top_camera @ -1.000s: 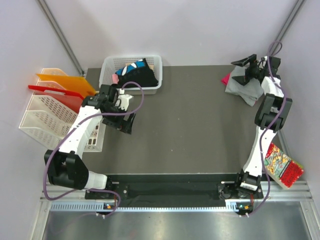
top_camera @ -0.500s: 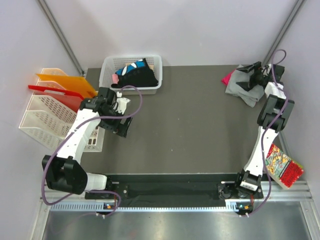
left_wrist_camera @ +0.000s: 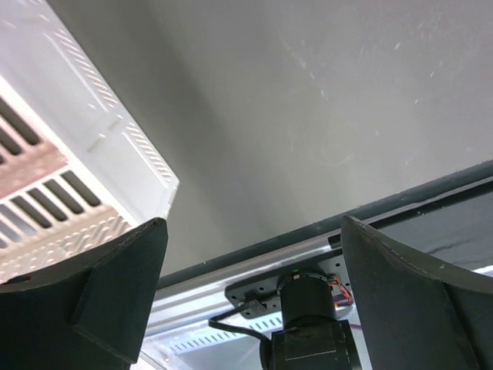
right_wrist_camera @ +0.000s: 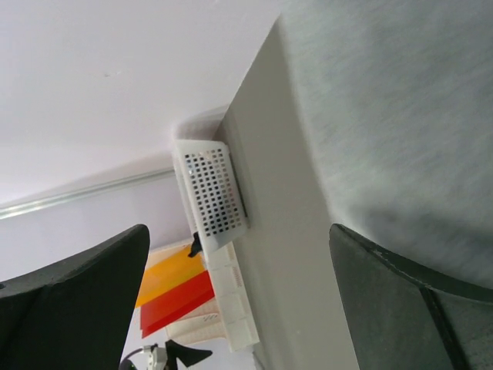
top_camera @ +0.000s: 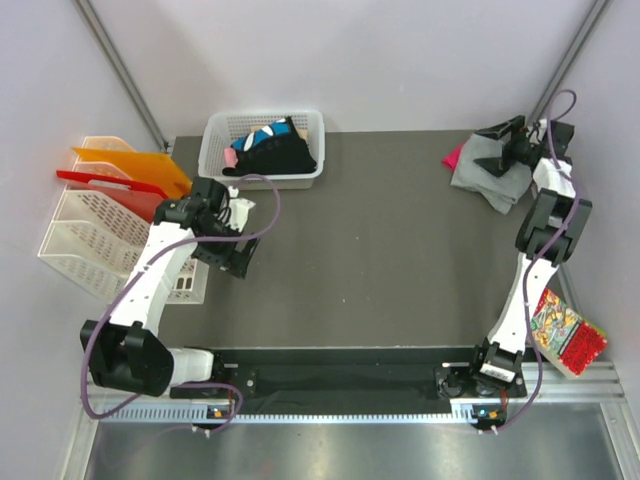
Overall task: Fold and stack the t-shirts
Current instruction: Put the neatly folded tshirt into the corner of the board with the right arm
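One grey t-shirt (top_camera: 478,183), one pink t-shirt (top_camera: 453,158), one white basket (top_camera: 212,143), one red snack packet (top_camera: 566,340)

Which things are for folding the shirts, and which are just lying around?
For the job:
- grey t-shirt
- pink t-shirt
- black t-shirts, in the white basket

Just lying about:
- snack packet
- white rack
- orange folder
- red folder

Dark grey table (top_camera: 390,270), pale lilac walls (top_camera: 380,60), two slanting metal struts (top_camera: 122,72), ribbed aluminium rail (top_camera: 350,412) along near edge
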{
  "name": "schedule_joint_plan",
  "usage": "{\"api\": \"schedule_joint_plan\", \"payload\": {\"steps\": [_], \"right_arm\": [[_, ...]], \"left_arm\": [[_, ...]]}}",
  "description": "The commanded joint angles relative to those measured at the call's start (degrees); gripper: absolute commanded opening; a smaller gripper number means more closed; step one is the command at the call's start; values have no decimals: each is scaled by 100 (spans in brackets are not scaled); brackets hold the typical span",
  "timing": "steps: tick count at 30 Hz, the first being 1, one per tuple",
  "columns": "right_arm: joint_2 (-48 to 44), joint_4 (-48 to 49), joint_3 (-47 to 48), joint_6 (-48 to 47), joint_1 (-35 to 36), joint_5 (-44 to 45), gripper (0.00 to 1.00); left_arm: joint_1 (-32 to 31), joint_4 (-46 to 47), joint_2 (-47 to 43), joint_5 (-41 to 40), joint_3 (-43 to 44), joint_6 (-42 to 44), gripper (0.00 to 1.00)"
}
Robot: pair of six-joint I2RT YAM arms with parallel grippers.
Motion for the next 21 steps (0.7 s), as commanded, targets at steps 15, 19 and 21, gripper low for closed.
{"api": "schedule_joint_plan", "payload": {"steps": [15, 19, 21], "right_arm": [[-6407, -3754, -3266, -3772, 3100, 4153, 100], [-7102, -3832, -3753, -3833, 3171, 4145, 100], [-7191, -3868, -3849, -3939, 3206, 4136, 100]], "left_arm": [[95, 982, -454, 318, 648, 133, 99], [95, 1018, -340, 441, 718, -52, 99], [95, 1027, -252, 423, 780, -148, 99]]}}
